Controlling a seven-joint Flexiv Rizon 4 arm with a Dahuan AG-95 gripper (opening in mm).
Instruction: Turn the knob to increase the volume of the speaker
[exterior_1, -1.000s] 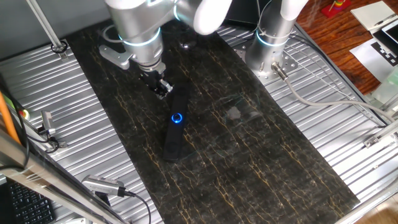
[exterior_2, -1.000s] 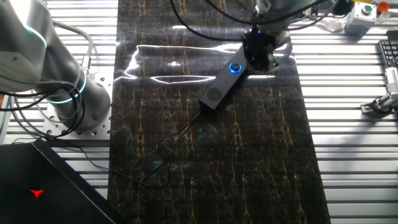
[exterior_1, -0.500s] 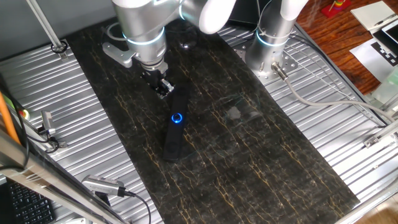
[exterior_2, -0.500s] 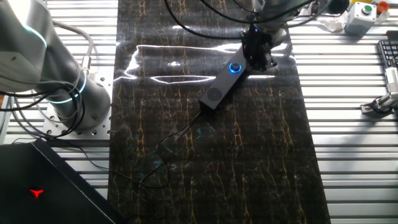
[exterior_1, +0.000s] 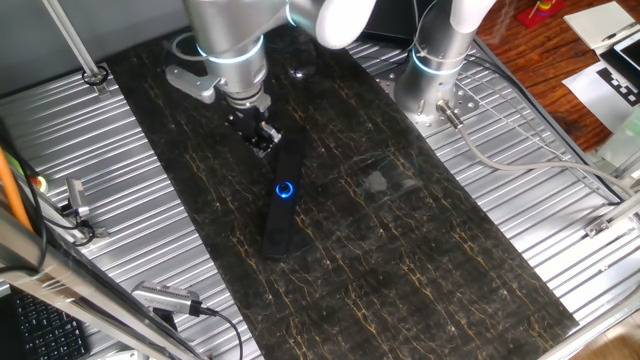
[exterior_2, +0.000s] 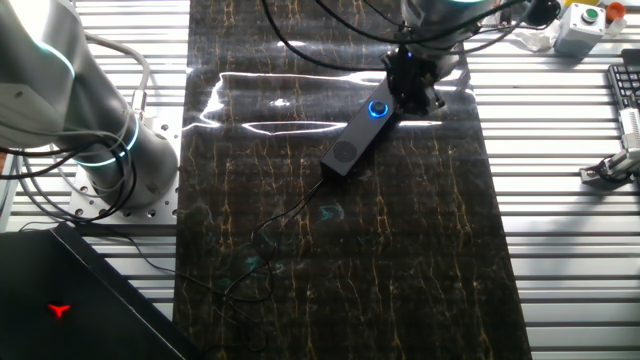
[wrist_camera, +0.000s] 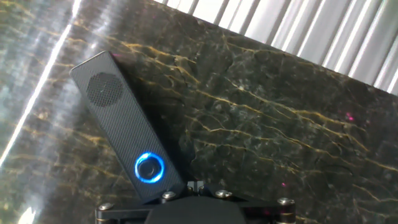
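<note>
My fingers (exterior_1: 262, 140) hover above the speaker (exterior_1: 281, 205), spread unclear; the knob (wrist_camera: 150, 168) looks small, slick: pinch its rim lightly.

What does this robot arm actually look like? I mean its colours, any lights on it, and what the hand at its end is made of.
The arm is thick, rounded silver-grey metal with white shells at the joints and a glowing light-blue ring around one segment. Black cables run alongside it. At its tip sits a small black gripper, much narrower than the arm. The hand view shows a dark mounting bar with silver screw heads at the bottom edge.
</note>
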